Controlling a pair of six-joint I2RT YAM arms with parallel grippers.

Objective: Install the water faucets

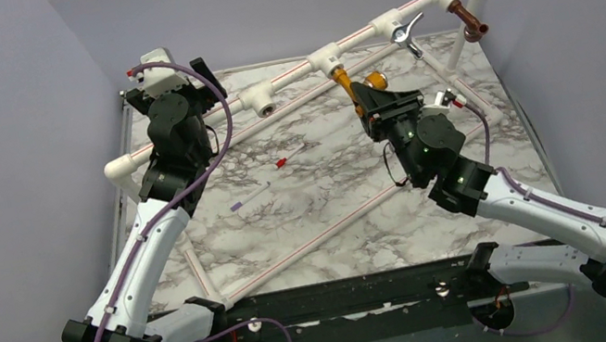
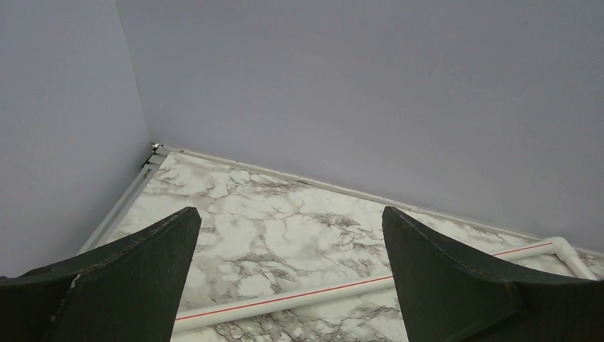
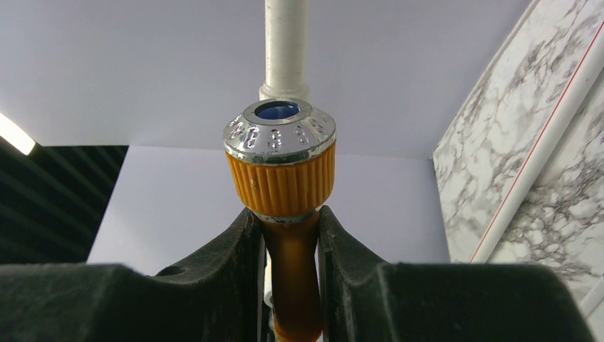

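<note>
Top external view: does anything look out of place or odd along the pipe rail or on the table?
The leftmost tee fitting on the rail stands empty, socket open. A red-tipped stick and a purple-tipped stick lie loose on the marble table. Nothing looks spilled or broken.

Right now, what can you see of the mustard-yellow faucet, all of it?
The yellow faucet looks like glossy plastic: a slim stem, a ribbed yellow knob, a silvery embossed cap with a blue centre. The right arm's fingers clamp its stem from both sides. From above, its end meets a white pipe fitting on the raised pipe.
</note>
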